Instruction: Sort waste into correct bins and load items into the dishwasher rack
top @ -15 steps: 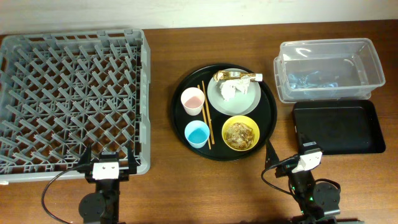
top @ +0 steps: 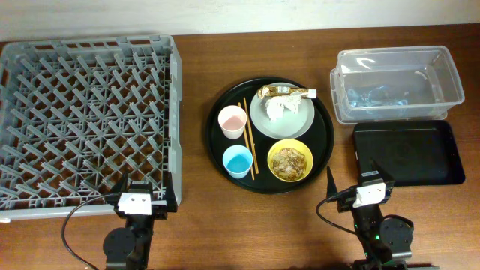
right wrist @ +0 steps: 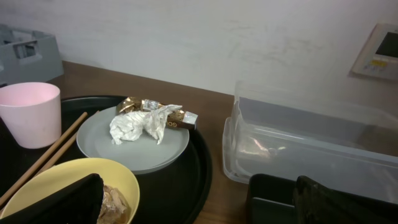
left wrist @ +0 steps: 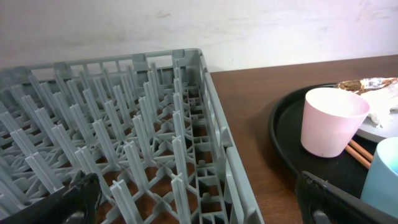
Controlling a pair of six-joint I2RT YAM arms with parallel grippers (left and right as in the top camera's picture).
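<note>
- From overhead we see the grey rack (top: 174, 112) filling the left of the table (top: 195, 225), no dishes among its pegs.
- At centre sits the round black tray (top: 319, 150), and everything loose is on it: the plate (top: 298, 118) at the back right carries the gold wrapper (top: 281, 92) at its far edge and the white napkin (top: 276, 109) just in front, the 2 touching.
- The yellow bowl (top: 291, 144) in front of the plate holds the food scraps (top: 290, 163).
- The pink cup (top: 232, 121) and blue cup (top: 238, 161) stand upright on the tray's left, and the chopsticks (top: 250, 139) lie between the cups and the plate.
- On the right the clear tub (top: 390, 52) sits behind the black rectangular tray (top: 409, 154). Something bluish shows inside the tub, but we cannot tell what.
- The left gripper (top: 141, 193) hangs at the rack's near right corner, and the right gripper (top: 351, 186) is near the table's front edge, between the round tray and the rectangular one.
- From the left wrist, its 2 fingers (left wrist: 68, 202) sit at opposite lower corners of the view, spread wide with nothing between them. The rack's corner is below and the pink cup off to the right.
- From the right wrist, the fingers (right wrist: 348, 202) are likewise far apart and grasp nothing — the bowl is just under the left one and the tub is ahead on the right.
</note>
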